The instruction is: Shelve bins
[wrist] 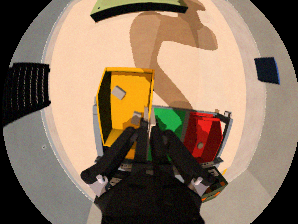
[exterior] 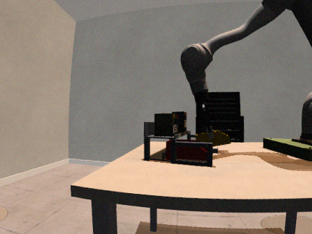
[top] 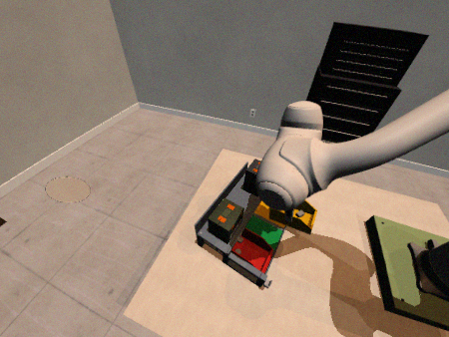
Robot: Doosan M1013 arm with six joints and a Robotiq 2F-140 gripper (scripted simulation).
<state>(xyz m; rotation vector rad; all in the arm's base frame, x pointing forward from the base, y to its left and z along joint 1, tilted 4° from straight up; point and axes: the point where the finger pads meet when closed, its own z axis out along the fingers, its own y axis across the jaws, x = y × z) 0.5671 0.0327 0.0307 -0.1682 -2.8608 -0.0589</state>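
The yellow bin (top: 302,217) is held partway into the dark grey shelf (top: 234,224), with a small grey part (wrist: 119,94) inside it. It also shows in the wrist view (wrist: 127,106) and in the side view (exterior: 213,137). My gripper (wrist: 148,113) points down with its fingertips closed on the bin's side wall nearest the green patch; in the side view my gripper (exterior: 208,131) reaches down to the bin's rim. The arm's wrist hides the gripper in the overhead view. The shelf's lower level shows a green patch (top: 265,230) and a red bin (top: 253,250).
Two dark boxes (top: 225,216) (top: 251,174) sit on the shelf's top board. A green base plate (top: 399,259) with the arm's foot lies at the table's right. A black slatted rack (top: 359,85) stands against the back wall.
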